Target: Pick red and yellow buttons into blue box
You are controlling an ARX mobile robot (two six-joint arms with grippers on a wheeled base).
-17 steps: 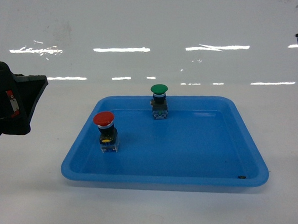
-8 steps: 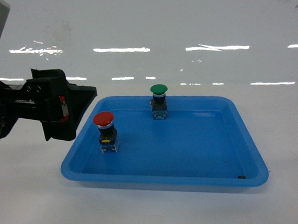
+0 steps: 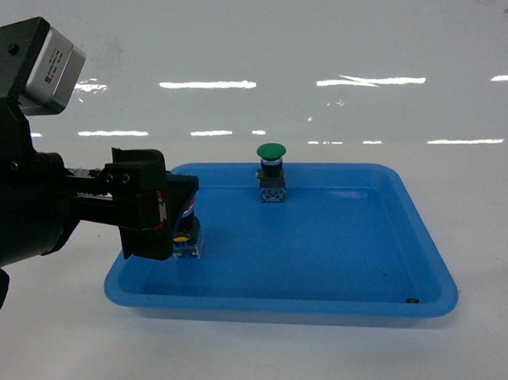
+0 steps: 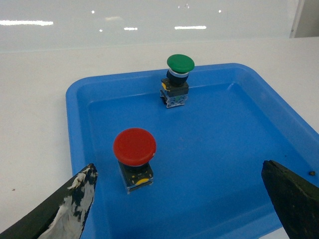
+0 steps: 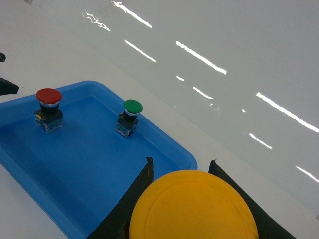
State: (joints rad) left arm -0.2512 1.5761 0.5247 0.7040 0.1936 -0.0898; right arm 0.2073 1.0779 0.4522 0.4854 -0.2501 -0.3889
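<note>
So in the last second the left gripper (image 4: 177, 199) swung in from the table edge and is now right at the red button (image 4: 134, 147), jaws spread wide with nothing in them, the button standing in the shallow blue tray (image 3: 429, 274) ahead of the fingers; looks like the grab is next. The right gripper (image 5: 192, 199) is clamped on the yellow button (image 5: 193, 206). The green button (image 3: 271, 152) sits well apart, not in the way. The tray is the blue box
</note>
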